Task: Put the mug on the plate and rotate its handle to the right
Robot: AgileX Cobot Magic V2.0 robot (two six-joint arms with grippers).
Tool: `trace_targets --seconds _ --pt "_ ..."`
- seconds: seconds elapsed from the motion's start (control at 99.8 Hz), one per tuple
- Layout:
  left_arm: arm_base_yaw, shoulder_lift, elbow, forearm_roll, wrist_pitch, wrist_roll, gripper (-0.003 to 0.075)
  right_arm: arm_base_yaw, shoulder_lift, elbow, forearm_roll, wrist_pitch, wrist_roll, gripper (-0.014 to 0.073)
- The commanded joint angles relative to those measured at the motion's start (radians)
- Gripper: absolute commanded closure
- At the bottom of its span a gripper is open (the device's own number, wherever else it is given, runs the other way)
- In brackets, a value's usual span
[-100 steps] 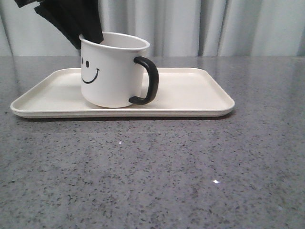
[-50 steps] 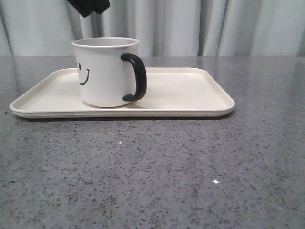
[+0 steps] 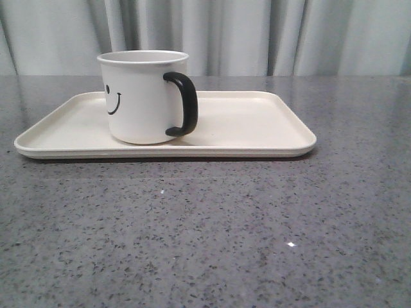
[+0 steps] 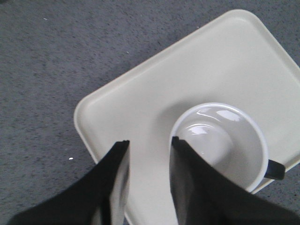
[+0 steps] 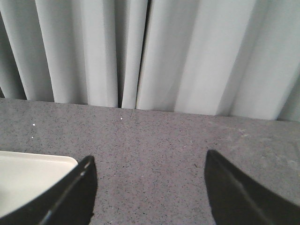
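1. The mug (image 3: 142,96) is sitting upright on the left part of the plate (image 3: 257,122), which is lying on the grey tabletop (image 3: 212,224). Placing looks done.
2. In the front view the handle (image 3: 183,104) is pointing to the right and angled a little toward the camera, so I am judging the turning step as finished or very nearly so.
3. The left claw (image 4: 147,159) is hanging above the plate, its fingers parted and gripping nothing; one finger is overlapping the mug's rim in that picture, though whether it is touching I cannot tell.
4. The right claw (image 5: 150,187) is standing spread wide and empty, looking across the tabletop toward the curtain (image 5: 150,51), with only a corner of the plate showing beside it.
5. If anything is remaining, it is calling for a small twist to bring the handle square to the right, or simply for clearing the arm away.
6. The front view is showing the smiley face and the handle's direction but no arm at all; the left wrist view is showing the mug's empty inside and only a stub of handle.
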Motion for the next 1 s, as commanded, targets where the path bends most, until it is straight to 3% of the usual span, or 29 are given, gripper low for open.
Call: trace_targets --seconds 0.0,0.12,0.271,0.421,0.722,0.992 --pt "-0.013 -0.087 -0.034 0.050 0.004 -0.010 0.0512 0.002 0.005 -0.031 -0.007 -0.087 -0.007 0.0097" --pt "0.000 -0.145 -0.034 0.106 0.004 -0.017 0.0565 0.002 0.006 -0.031 -0.006 -0.115 -0.007 0.0097" --pt "0.045 -0.212 -0.026 0.117 0.004 -0.033 0.0741 0.002 0.040 -0.044 0.019 -0.133 -0.007 0.0097" --pt "0.100 -0.265 -0.001 0.119 0.004 -0.033 0.0740 0.002 0.113 -0.101 0.111 -0.106 -0.024 0.0097" --pt "0.168 -0.332 0.043 0.119 0.004 -0.033 0.0740 0.148 0.334 -0.298 0.419 0.052 -0.279 0.0097" --pt "0.168 -0.338 0.042 0.113 0.004 -0.033 0.0740 0.276 0.540 -0.450 0.478 0.240 -0.284 0.0097"
